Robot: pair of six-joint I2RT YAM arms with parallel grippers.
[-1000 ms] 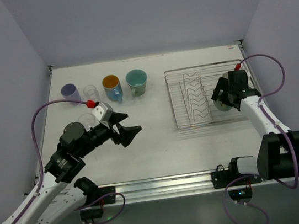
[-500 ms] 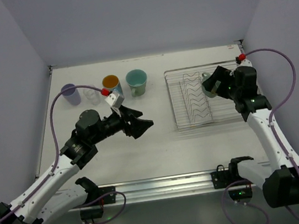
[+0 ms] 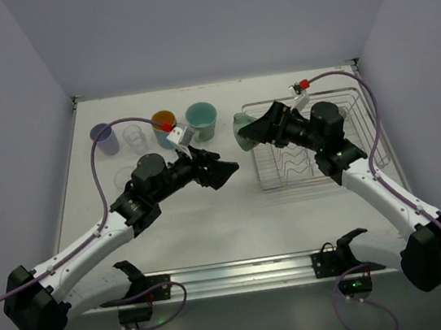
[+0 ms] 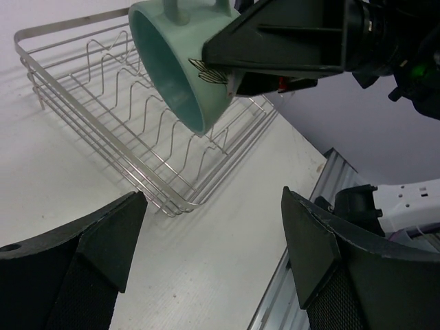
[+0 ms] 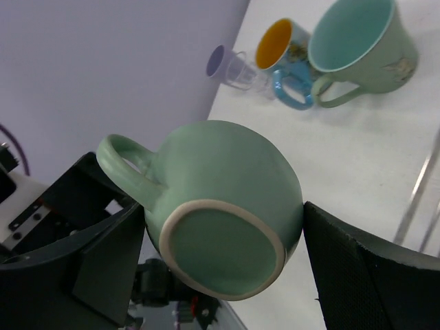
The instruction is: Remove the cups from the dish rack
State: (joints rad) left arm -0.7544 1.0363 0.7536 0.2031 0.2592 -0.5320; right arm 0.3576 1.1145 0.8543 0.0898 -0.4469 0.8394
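Observation:
My right gripper [image 3: 253, 130] is shut on a pale green mug [image 3: 240, 132] and holds it in the air over the left end of the silver wire dish rack [image 3: 289, 162]. In the right wrist view the mug [image 5: 227, 213] fills the gap between the fingers, base toward the camera and handle to the left. My left gripper [image 3: 223, 172] hangs open and empty just left of the mug. The left wrist view shows the mug [image 4: 175, 65] above the rack [image 4: 124, 130]. A lavender cup [image 3: 103, 138], a clear glass [image 3: 134, 136], a blue mug with orange inside [image 3: 164, 124] and a teal mug [image 3: 202, 121] stand at the back left.
Another clear glass [image 3: 127, 177] stands on the table under the left arm. The white table ends at a metal rail [image 3: 243, 270] in front of the arm bases. Grey walls close in the left, back and right sides.
The right arm has swung from the rack's right side to its left end, carrying the green mug. The left arm has reached right toward the middle, its jaws staying open.

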